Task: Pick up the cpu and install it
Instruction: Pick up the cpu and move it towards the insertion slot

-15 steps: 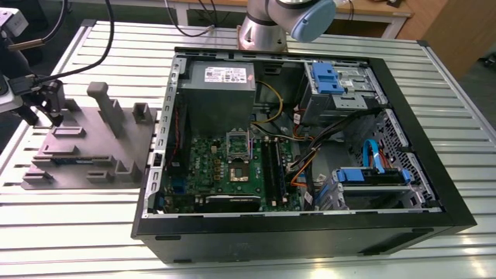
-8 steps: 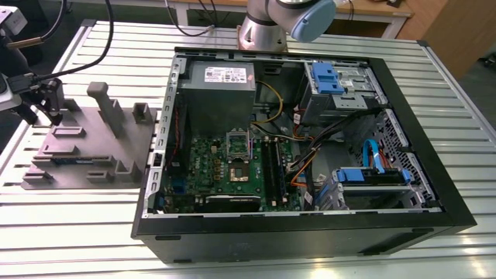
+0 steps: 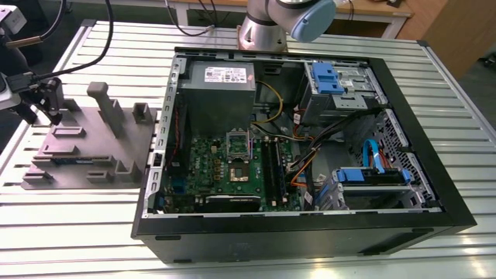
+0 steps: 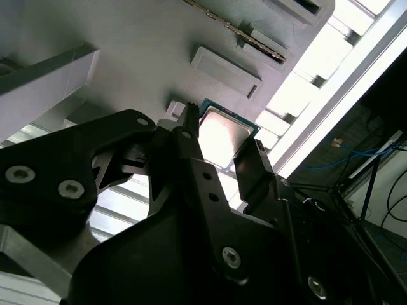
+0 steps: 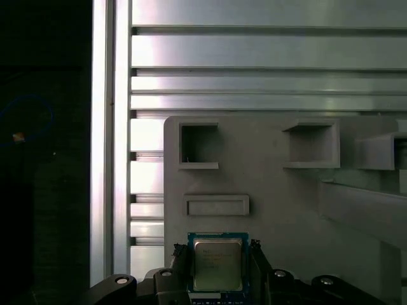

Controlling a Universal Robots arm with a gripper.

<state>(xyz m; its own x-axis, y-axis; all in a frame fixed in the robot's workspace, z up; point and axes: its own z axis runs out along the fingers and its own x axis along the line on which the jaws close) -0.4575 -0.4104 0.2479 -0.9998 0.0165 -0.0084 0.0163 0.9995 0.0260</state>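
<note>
Above the grey fixture plate (image 5: 273, 190), the cpu (image 5: 217, 267) is clasped at two opposite edges by the narrowly set gripper (image 5: 217, 253).

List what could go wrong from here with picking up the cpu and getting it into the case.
1. The cpu is thin and is held above the grey fixture by the end effector. A skewed grasp could tilt or drop it.
2. The socket sits low inside the open case, close to loose cables. The arm might snag them or clip a case wall on the way in.
</note>
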